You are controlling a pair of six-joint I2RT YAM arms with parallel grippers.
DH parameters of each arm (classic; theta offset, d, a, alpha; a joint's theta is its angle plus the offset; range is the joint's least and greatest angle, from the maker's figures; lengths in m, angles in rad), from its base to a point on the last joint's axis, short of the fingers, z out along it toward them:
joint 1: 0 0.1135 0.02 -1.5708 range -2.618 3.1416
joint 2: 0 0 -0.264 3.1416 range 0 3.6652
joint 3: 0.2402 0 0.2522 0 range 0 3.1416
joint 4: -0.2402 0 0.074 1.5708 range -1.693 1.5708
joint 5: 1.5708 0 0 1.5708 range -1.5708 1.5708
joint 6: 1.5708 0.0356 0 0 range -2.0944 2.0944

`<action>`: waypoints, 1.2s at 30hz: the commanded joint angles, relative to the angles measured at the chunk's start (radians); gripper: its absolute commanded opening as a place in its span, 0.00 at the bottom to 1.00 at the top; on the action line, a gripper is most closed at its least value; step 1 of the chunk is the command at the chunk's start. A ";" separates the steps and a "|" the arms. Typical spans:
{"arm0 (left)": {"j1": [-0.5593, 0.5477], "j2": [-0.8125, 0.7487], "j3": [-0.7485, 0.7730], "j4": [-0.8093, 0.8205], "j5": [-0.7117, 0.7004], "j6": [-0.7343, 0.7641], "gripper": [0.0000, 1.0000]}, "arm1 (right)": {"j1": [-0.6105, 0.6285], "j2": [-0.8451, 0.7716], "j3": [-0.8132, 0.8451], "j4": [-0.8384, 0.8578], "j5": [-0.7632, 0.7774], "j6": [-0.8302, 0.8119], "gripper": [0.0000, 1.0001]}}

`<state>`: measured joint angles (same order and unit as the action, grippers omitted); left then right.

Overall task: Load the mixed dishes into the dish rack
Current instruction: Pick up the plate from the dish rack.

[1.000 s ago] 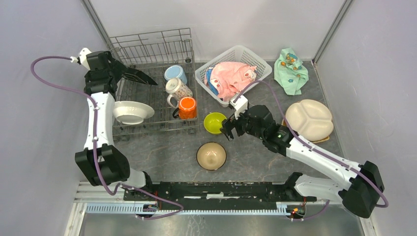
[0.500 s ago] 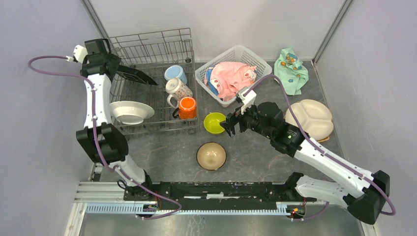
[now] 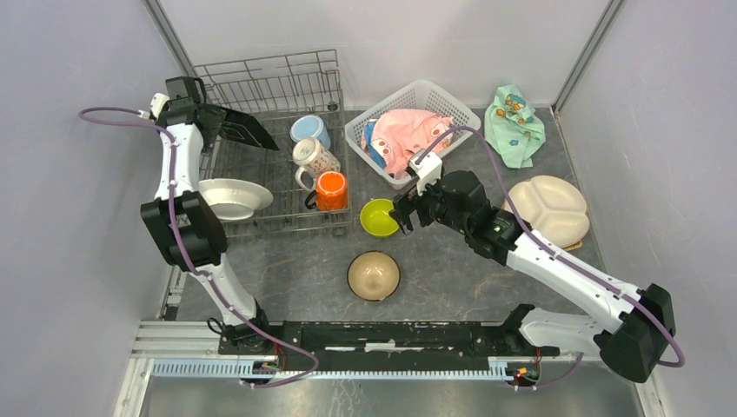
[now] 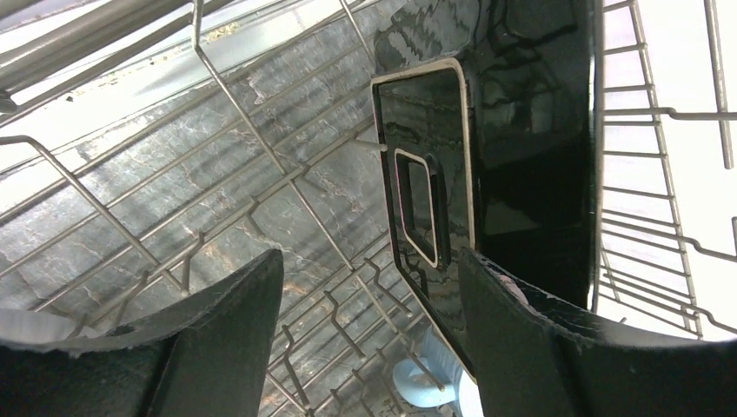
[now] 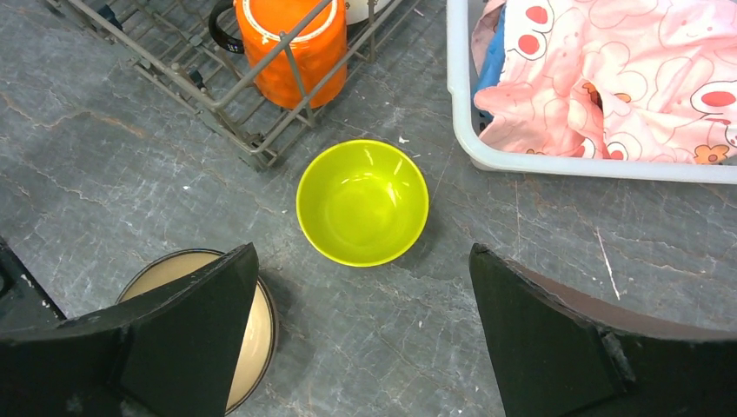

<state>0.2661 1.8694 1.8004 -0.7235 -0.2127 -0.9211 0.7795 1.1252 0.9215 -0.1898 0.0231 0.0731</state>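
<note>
On the grey table (image 3: 295, 261), the dish rack (image 3: 261, 82) holds the dark square plate (image 3: 248, 130) on edge at its back, just past the wide-spread, empty left claw (image 4: 369, 261), while the right claw (image 5: 362, 252), jaws wide, hovers over the lime-green bowl (image 5: 362, 201) beside the rack.
</note>
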 commanded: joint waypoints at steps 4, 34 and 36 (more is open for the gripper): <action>-0.006 0.002 0.096 0.030 0.039 -0.016 0.82 | -0.011 0.015 0.050 0.046 -0.016 -0.019 0.98; -0.043 0.096 0.125 -0.051 -0.069 -0.119 0.75 | -0.063 0.036 0.079 0.050 0.001 -0.034 0.98; -0.044 0.105 0.138 -0.042 -0.067 -0.125 0.68 | -0.066 0.036 0.079 0.053 0.001 -0.035 0.98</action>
<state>0.2192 1.9522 1.9335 -0.7845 -0.2478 -0.9901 0.7216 1.1606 0.9611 -0.1814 0.0189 0.0540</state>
